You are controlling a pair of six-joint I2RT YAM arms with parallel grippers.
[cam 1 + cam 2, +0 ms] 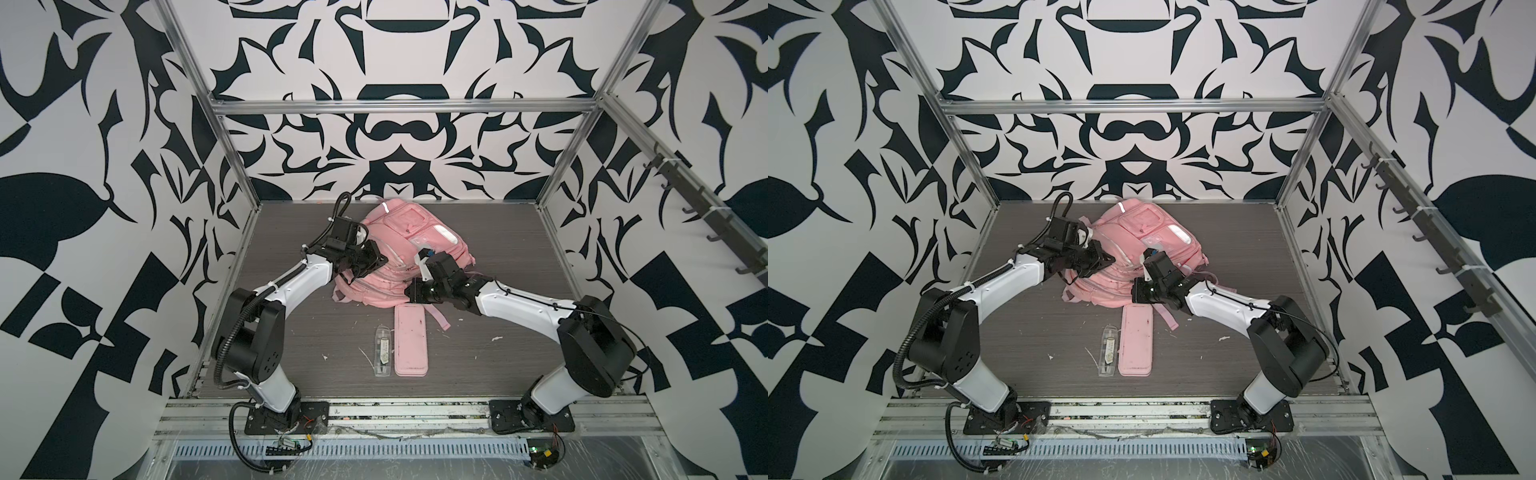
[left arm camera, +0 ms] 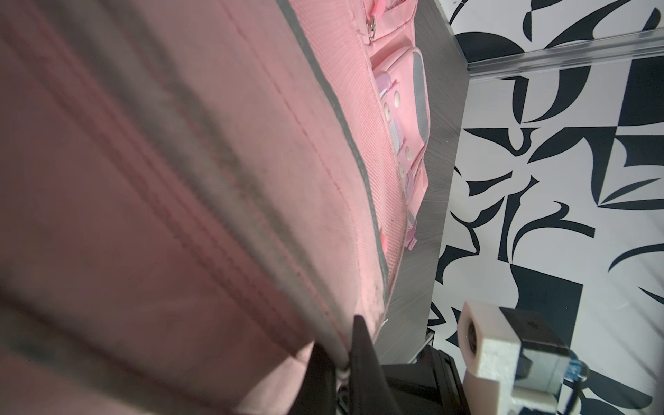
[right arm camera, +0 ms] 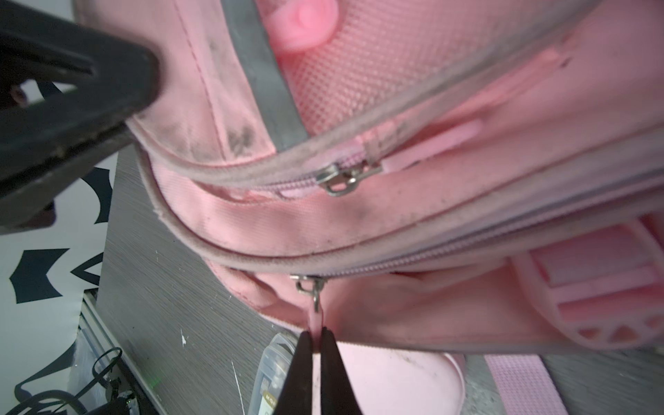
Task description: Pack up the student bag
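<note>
The 2 top views hang high over the front edge of the table, side by side and tilted down toward the back wall, so both catch pretty much the same whole cell. Both wrist cameras are jammed right up against the student bag. The left wrist view looks along its side to the table edge, while the right wrist view faces its zips and also catches the pencil case that both top views show.

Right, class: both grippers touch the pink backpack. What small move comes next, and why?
Probably the right gripper should draw the zip pull along its track: its jaws pinch it, the zip looks closed, and the left gripper clamps the student bag.
</note>
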